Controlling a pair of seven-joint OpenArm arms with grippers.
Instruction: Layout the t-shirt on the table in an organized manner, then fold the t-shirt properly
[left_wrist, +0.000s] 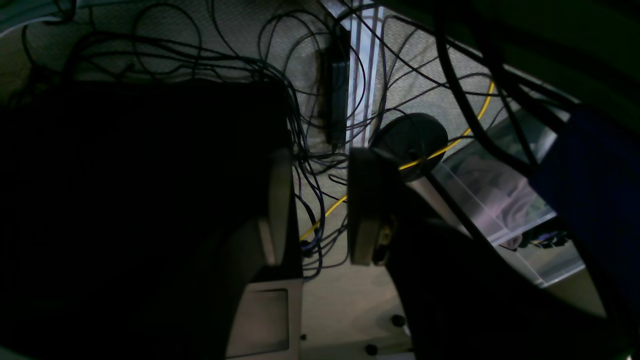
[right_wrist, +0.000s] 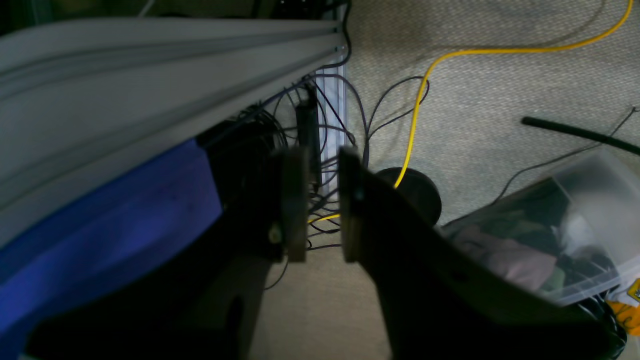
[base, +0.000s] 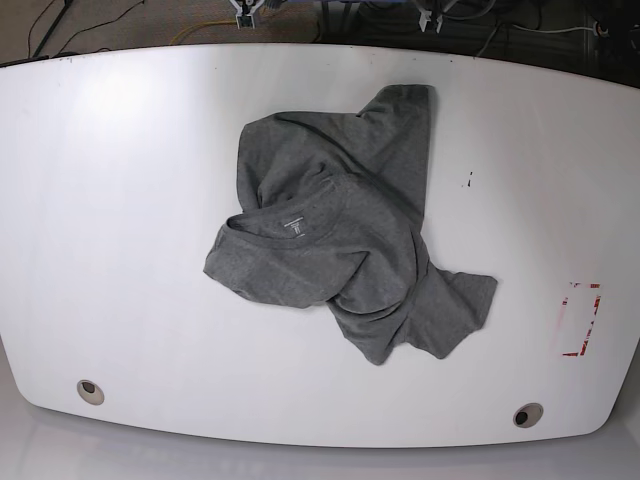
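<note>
The dark grey t-shirt (base: 340, 240) lies crumpled in a heap near the middle of the white table (base: 120, 200), its collar (base: 290, 222) facing up with small white print inside. Neither arm reaches over the tabletop in the base view. In the left wrist view my left gripper (left_wrist: 320, 165) hangs off the table, pointing down at the carpeted floor, its fingers apart with nothing between them. My right gripper (right_wrist: 320, 165) also looks down at the floor. Its jaws stand a narrow gap apart and hold nothing.
Two round grommet holes (base: 90, 391) (base: 527, 414) sit near the table's front edge, and red tape marks (base: 583, 320) at the right. Below the grippers lie tangled black cables (left_wrist: 310, 150), a yellow cable (right_wrist: 415, 115), a clear bin of clothes (right_wrist: 540, 250) and a blue cloth (right_wrist: 100, 235).
</note>
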